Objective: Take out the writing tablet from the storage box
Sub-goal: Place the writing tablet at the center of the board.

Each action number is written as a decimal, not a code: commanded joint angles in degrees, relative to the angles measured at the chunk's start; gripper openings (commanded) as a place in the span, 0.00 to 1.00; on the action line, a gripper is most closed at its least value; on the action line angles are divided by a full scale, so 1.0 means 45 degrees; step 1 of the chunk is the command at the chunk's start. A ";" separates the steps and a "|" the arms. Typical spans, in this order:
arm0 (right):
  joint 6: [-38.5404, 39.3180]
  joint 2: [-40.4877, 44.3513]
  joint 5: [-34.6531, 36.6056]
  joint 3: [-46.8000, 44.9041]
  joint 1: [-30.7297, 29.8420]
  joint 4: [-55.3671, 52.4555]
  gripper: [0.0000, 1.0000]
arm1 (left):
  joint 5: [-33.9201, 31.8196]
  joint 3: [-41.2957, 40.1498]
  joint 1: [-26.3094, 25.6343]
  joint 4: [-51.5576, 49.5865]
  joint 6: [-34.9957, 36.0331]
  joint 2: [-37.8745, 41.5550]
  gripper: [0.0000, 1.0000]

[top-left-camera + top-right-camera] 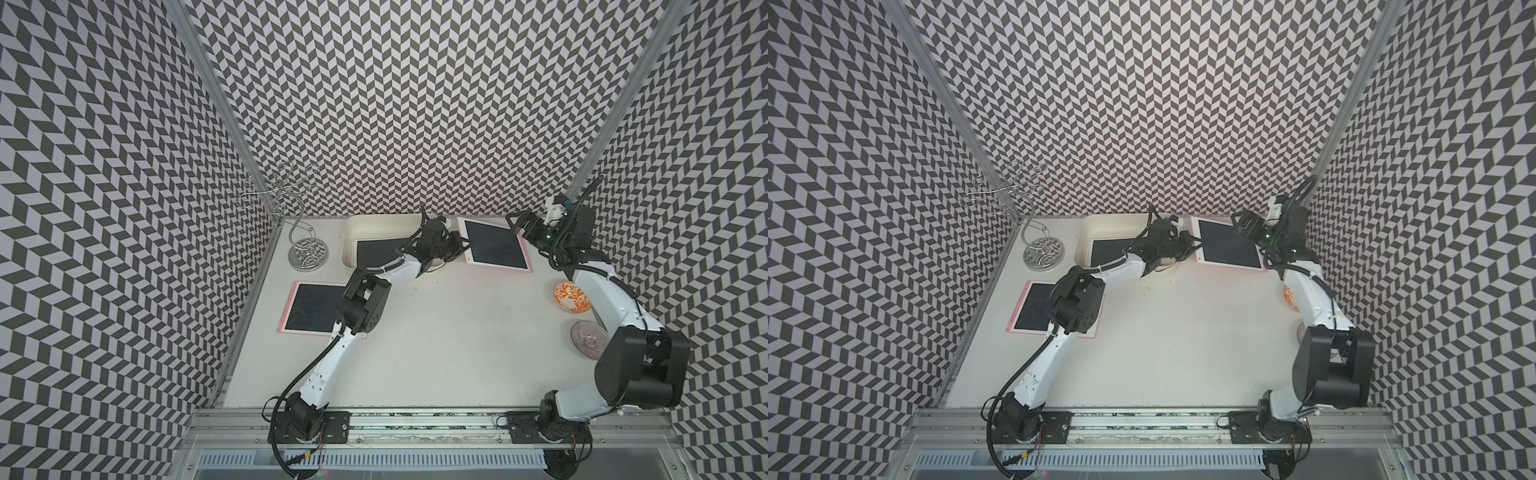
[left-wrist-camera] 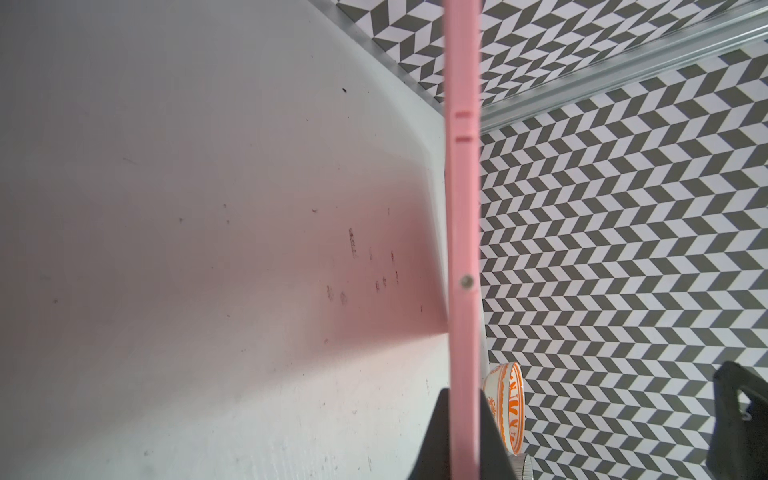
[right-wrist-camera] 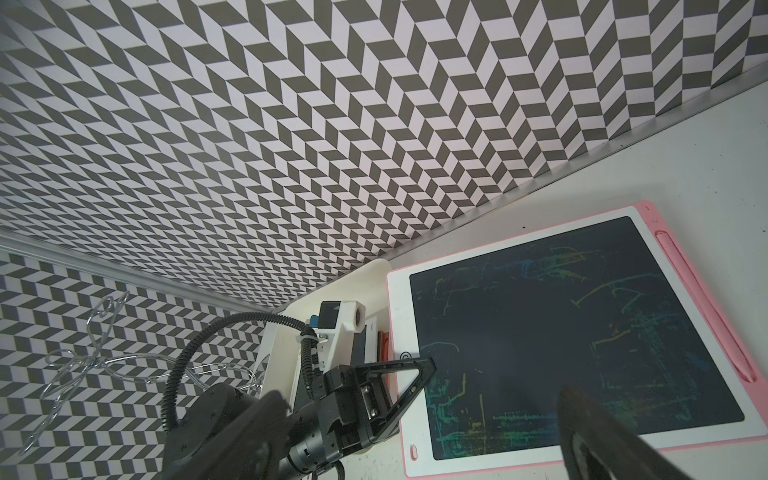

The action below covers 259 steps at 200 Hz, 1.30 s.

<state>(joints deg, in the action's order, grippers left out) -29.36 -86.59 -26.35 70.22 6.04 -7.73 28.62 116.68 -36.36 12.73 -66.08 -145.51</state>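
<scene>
At the far left, a chrome wire stand [image 1: 305,249] with a round mirrored base stands on the matte white table [image 1: 436,353]. Nearer the front, the left tablet [image 1: 309,307], a flat pink-framed slab with a dark screen, lies flat. The storage box [image 1: 374,226], cream plastic with rounded corners and low walls, contains the boxed tablet [image 1: 380,251]. The left end effector [image 1: 464,248] clamps the pink edge of the right tablet [image 1: 494,245], which is outside the box, just beside it; the black fingers [image 2: 438,436] press both faces. The right end effector [image 1: 518,226] hangs over that tablet's far corner, jaws spread and empty. An orange-patterned bowl [image 1: 571,296] and a ribbed glass bowl [image 1: 586,340] sit at the right. Grey-and-white chevron walls [image 1: 415,104] with aluminium posts enclose the table.
</scene>
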 commanded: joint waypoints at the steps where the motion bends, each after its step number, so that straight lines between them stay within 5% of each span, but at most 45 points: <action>1: -0.0108 0.0098 -0.0317 -0.0134 0.0095 0.0744 1.00 | -0.0320 0.0382 -0.0034 -0.0075 0.0169 -0.0008 0.17; 55: -0.0192 0.0100 -0.0529 -0.0138 0.0108 0.0815 0.99 | -0.0635 0.0043 -0.0039 -0.0664 0.0531 0.0394 0.46; 210: -0.0308 -0.0093 -0.0726 0.0060 0.0122 0.0718 0.99 | -0.2761 0.1075 -0.0065 -0.5119 0.3619 0.1784 0.99; 259: -0.0308 -0.0246 -0.0691 0.0264 0.0102 0.0527 1.00 | -0.3604 0.1267 -0.0189 -0.5933 0.4512 0.2300 0.99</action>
<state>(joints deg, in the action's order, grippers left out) -30.30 -86.80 -29.21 70.17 6.20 -7.29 15.81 120.14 -36.75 -10.28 -49.28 -138.96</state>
